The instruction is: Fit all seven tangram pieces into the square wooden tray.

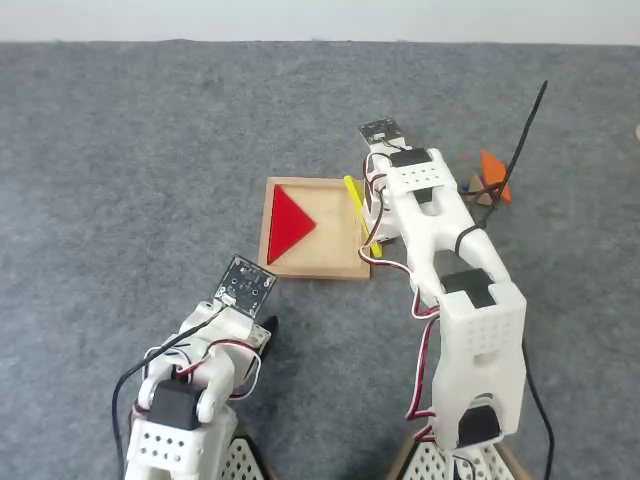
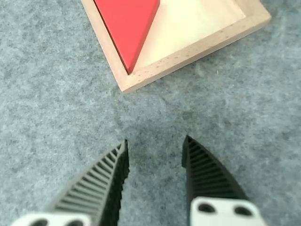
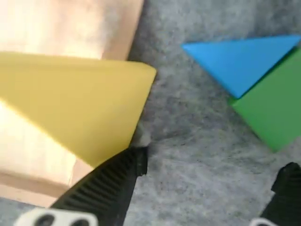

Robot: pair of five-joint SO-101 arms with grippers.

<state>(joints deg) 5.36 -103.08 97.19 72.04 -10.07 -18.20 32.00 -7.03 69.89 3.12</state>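
Right hand (image 3: 214, 162) spread, yellow piece (image 3: 80, 103) (tilted), red triangle (image 1: 288, 222) in tray (image 1: 315, 272)

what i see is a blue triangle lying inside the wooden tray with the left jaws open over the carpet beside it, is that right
Only the colour is wrong: the triangle inside the wooden tray is red, not blue, as the high view shows. The left jaws are open over the carpet beside it.

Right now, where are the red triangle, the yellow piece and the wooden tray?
red triangle (image 1: 288, 223): high view, middle of its face.
yellow piece (image 3: 80, 103): right wrist view, middle of its broad face.
wooden tray (image 2: 197, 47): left wrist view, on its rim.
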